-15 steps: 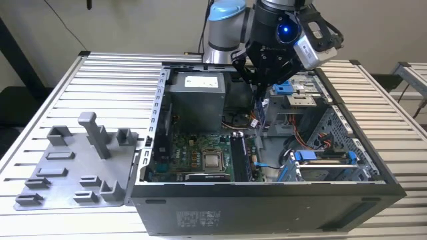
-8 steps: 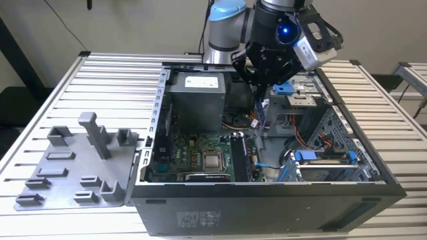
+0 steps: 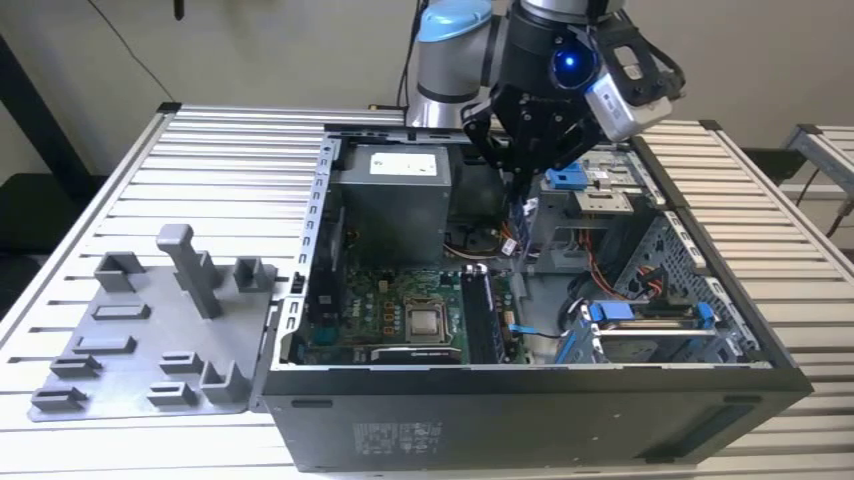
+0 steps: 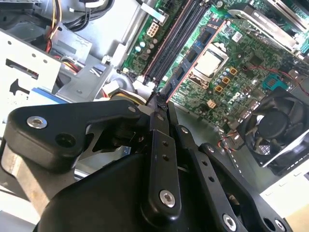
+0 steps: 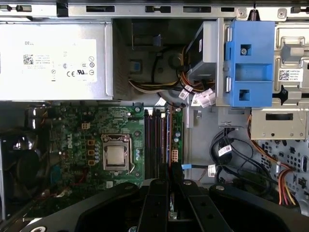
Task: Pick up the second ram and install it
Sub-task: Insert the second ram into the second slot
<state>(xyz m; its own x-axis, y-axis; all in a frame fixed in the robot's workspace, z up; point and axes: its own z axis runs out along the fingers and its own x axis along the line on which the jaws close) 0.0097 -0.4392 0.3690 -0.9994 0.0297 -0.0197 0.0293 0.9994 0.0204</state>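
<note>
second ram point(image 3: 514, 200) perhaps mostly hidden inside gripper point(image 3: 521, 165), arm point(image 3: 447, 50) cropped above

**One of Nearly Everything**

One gripper point(image 3: 518, 165), with one memory stick pinched in it: the second ram point(image 3: 513, 203). Below the gripper sits one open computer case point(image 3: 534, 420), holding one motherboard point(image 5: 72, 125), one processor point(image 5: 116, 155), one power supply point(image 5: 53, 60) and one black fan point(image 4: 273, 128). Blue plastic parts number two — a blue bracket point(image 3: 567, 178) just beside the gripper and a blue caddy point(image 3: 638, 312) farther off. Well apart from the gripper lies one grey tray point(image 3: 154, 340) with one tall post point(image 3: 187, 265).
</note>
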